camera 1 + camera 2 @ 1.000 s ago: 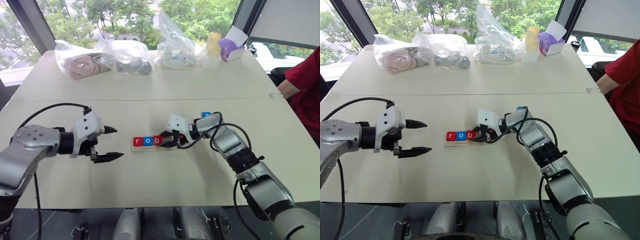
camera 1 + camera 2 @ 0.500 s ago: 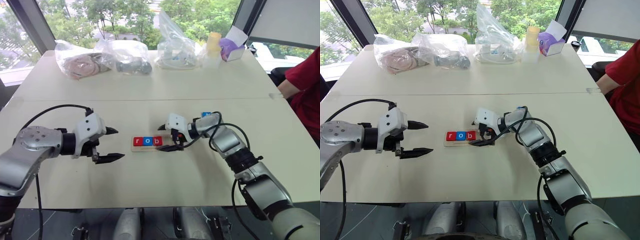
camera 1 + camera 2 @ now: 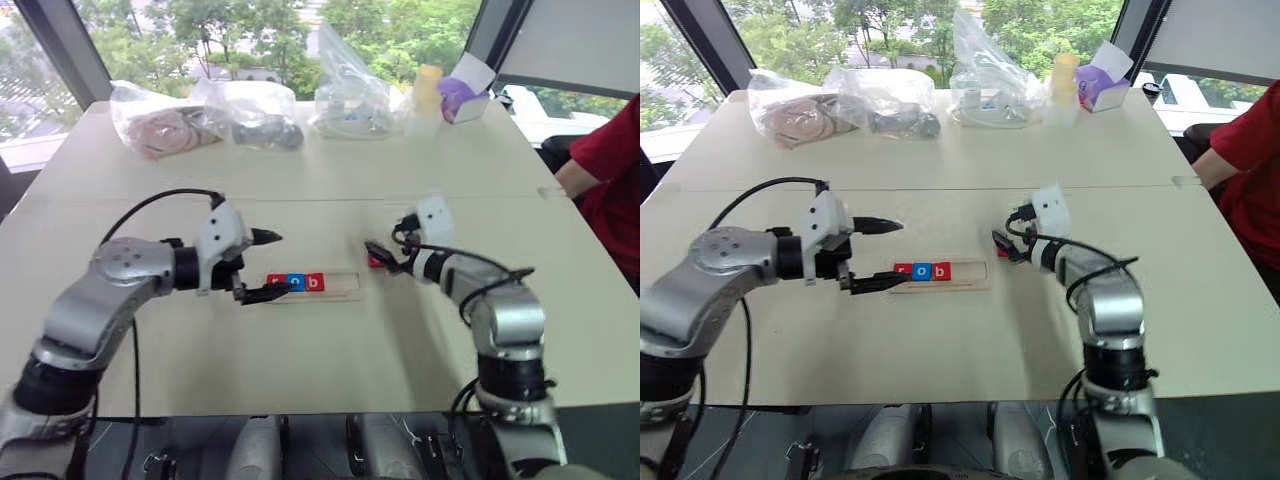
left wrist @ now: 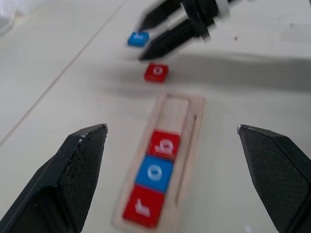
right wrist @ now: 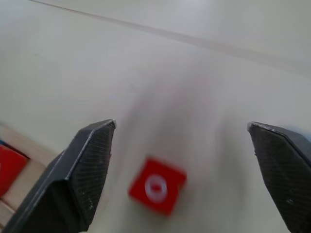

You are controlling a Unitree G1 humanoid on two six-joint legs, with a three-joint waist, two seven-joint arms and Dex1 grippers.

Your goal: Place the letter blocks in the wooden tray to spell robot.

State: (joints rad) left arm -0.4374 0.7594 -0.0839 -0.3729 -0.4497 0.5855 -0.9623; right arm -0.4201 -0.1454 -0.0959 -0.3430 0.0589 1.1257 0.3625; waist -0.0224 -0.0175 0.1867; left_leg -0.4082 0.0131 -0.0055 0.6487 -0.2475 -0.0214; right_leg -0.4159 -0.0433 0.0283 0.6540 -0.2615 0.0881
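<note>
The wooden tray [image 3: 338, 286] lies mid-table and holds three letter blocks: red r [image 4: 143, 209], blue o [image 4: 154, 174], red b [image 4: 164, 144]. Its right part is bare. A loose red o block [image 5: 156, 185] lies on the table just past the tray's right end, and a blue block [image 4: 138, 38] lies farther on. My right gripper [image 3: 376, 252] hovers open over the red o block, with nothing between its fingers. At the tray's left end my left gripper [image 3: 264, 265] is open and points along the tray, holding nothing.
Several clear plastic bags [image 3: 250, 115] with items line the table's far side, beside a yellow cup [image 3: 427, 88] and a purple-and-white box [image 3: 462, 95]. A person's red sleeve [image 3: 610, 150] is at the right edge. A seam [image 3: 150, 200] crosses the table.
My right gripper opened, left the b block in the tray and swung right to the loose red o block. My left gripper moved right, up to the tray's left end.
</note>
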